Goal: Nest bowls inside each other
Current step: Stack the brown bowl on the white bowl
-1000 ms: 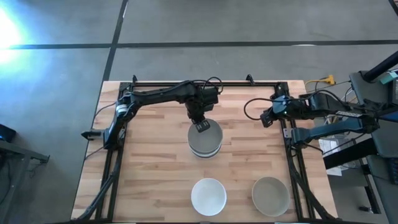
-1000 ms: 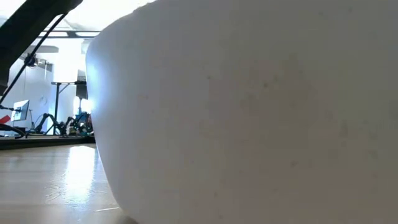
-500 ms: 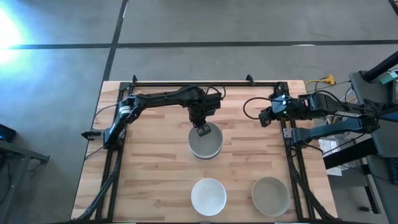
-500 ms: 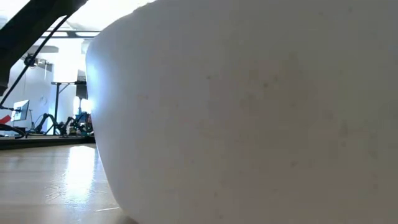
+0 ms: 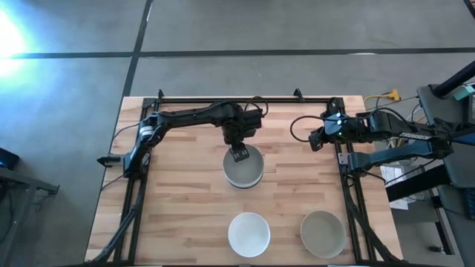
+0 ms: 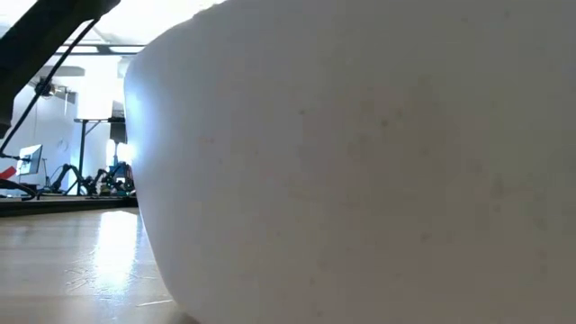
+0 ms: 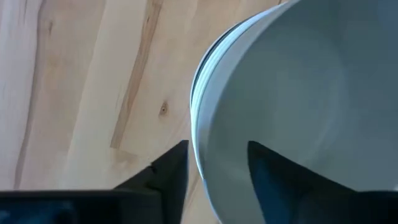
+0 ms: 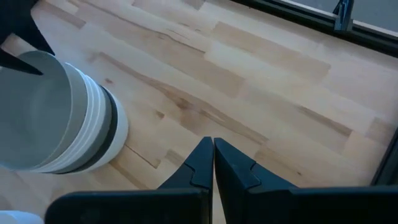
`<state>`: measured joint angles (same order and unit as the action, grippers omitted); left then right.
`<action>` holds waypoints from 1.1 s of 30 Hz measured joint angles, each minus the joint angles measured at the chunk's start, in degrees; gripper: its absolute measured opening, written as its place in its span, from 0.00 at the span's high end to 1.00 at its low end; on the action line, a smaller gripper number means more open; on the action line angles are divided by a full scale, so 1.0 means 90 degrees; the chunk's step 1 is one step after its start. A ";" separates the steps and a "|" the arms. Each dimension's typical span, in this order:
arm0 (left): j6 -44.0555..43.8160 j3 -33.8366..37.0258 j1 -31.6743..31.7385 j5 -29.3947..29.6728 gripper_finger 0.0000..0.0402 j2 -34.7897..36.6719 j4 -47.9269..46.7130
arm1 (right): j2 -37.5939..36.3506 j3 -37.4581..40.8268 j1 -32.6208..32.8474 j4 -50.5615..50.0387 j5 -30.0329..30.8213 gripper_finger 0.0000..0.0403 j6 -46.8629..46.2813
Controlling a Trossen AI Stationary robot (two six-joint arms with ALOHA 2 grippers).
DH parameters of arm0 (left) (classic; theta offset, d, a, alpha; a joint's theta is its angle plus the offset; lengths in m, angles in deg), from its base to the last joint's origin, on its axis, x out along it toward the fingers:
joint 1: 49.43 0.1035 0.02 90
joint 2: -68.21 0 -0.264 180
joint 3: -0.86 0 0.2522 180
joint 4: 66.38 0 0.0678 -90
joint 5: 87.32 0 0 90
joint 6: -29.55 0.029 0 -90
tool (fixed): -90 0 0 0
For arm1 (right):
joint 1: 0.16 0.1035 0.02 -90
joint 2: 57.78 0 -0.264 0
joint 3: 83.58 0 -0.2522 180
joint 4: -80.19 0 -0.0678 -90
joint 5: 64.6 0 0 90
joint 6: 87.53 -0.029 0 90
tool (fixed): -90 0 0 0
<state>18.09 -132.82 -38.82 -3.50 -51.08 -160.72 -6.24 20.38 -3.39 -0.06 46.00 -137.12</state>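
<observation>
looking down from above, my left gripper (image 5: 238, 153) sits at the upper rim of the stack of nested bowls (image 5: 244, 170) in the centre of the wooden table (image 5: 178, 193). in the left wrist view one of its fingers (image 7: 171, 174) is outside the top bowl's wall and the other inside, a gap on each side, so it looks parted and, as best i can judge, is not pinching the rim. a single white bowl (image 5: 249, 234) sits at lower centre, a pale grey-green bowl (image 5: 323, 233) at lower right, both apart from the stack. my right gripper (image 5: 316, 139) waits at the right of the frame, fingers pressed together on nothing. the bowls look smooth, rigid and probably slippery and breakable; i would pinch a loose one by its rim wall.
</observation>
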 joint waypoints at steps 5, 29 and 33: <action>-0.0021 0.0000 0.0002 0.0032 0.50 0.0013 0.0000 | 0.0003 0.0002 -0.0002 0.0199 -0.0019 0.98 -0.0024; 0.0371 -0.0247 0.0063 0.0219 0.94 0.0176 0.0959 | 0.0018 0.0017 0.0293 0.0606 -0.0197 0.98 -0.0254; 0.0373 -0.0239 0.0111 0.0231 0.96 0.0101 0.0967 | 0.0018 0.0019 0.0353 0.0608 -0.0269 0.98 -0.0279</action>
<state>21.44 -134.97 -37.82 -1.42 -50.18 -152.02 -6.07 20.55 -0.22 5.42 43.58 -139.63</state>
